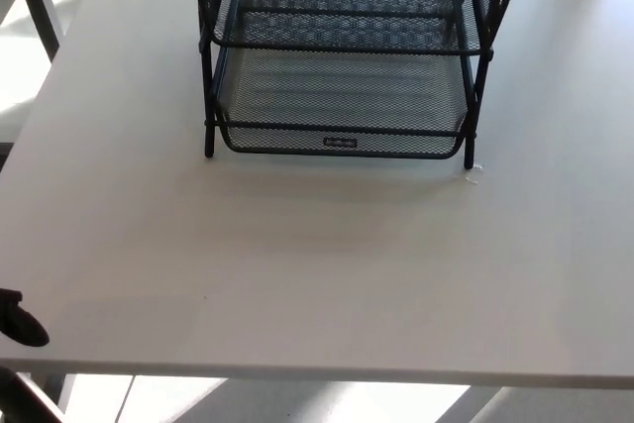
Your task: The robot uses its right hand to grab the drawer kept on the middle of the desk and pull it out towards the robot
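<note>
The black wire-mesh drawer (pixel 342 106) sits in the lower tier of a black metal rack (pixel 208 96) at the far middle of the pale grey table (pixel 317 264), its front rim running crosswise to me. My right hand is out of sight, so I cannot tell whether it is open or closed. Only a dark tip (pixel 20 322) shows at my left edge; its fingers are hidden. I judge the drawer lies ahead and to the left of wherever my right hand comes in, with a long forward reach.
</note>
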